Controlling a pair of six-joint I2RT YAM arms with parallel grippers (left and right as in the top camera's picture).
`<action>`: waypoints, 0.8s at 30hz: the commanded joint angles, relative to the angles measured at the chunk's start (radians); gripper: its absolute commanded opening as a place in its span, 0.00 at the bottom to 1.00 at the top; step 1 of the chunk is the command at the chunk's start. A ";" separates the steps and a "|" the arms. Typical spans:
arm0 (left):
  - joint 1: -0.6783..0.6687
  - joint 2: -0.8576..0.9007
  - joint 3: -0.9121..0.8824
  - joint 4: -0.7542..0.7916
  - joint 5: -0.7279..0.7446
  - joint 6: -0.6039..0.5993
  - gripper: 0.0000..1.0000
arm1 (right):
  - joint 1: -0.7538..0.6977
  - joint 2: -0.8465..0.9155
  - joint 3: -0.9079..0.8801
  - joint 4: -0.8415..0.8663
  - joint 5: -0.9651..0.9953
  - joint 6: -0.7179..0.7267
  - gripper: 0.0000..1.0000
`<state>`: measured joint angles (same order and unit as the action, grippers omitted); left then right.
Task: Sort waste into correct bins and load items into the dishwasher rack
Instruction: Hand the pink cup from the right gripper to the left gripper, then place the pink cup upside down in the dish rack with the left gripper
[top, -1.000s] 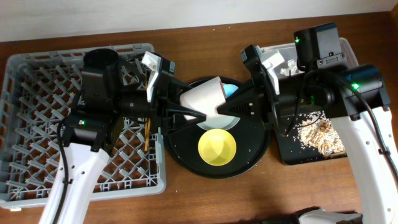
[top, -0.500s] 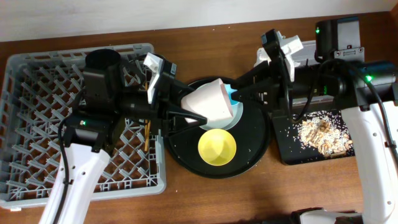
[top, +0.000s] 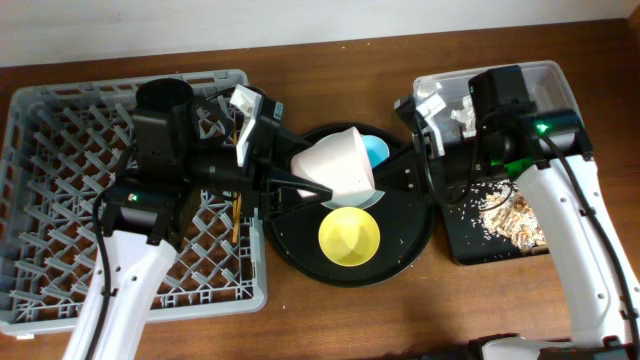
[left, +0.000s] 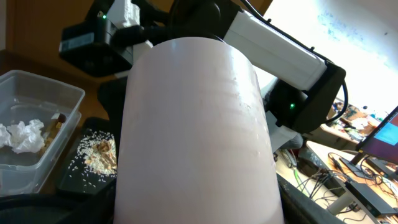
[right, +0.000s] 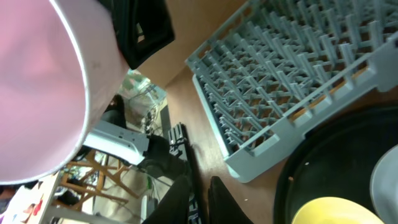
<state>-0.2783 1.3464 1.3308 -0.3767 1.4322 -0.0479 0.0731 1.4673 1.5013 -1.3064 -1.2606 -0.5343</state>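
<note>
My left gripper (top: 300, 176) is shut on the small pink cup (top: 335, 163), holding it tilted on its side above the round black tray (top: 300, 245). The cup fills the left wrist view (left: 199, 137) and hides the fingers. Below it lie the blue cup (top: 377, 150), the pale grey plate (top: 360, 198) and the yellow bowl (top: 349, 236). The chopsticks (top: 237, 215) lie in the grey dishwasher rack (top: 60, 200). My right gripper (top: 420, 175) is shut and empty (right: 200, 196) beside the pink cup's mouth, over the round tray. Tissue (top: 463, 110) lies in the clear tub (top: 545, 80). Food scraps (top: 510, 215) lie on the flat black tray (top: 470, 245).
A gold-brown wrapper (left: 56, 121) lies in the clear tub beside the tissue. The right wrist view shows the rack's corner (right: 292, 74), the round tray's rim (right: 348, 155) and the yellow bowl (right: 329, 211). Bare wooden table runs along the front.
My right arm has moved down, and its gripper is still beside the pink cup's mouth, over the round tray. My left gripper still holds the pink cup in nearly the same place.
</note>
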 joint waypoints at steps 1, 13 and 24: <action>0.003 -0.012 0.010 -0.002 0.000 0.011 0.38 | -0.094 -0.034 0.051 0.002 -0.052 0.023 0.11; 0.002 -0.012 0.010 -0.002 0.000 0.011 0.38 | -0.009 -0.157 0.074 0.035 -0.152 0.018 0.04; 0.006 -0.012 0.010 0.002 -0.048 0.011 0.37 | 0.192 -0.157 0.074 0.021 0.151 0.029 0.04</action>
<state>-0.2802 1.3460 1.3308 -0.3828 1.4448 -0.0479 0.2596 1.3228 1.5581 -1.2793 -1.1934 -0.5152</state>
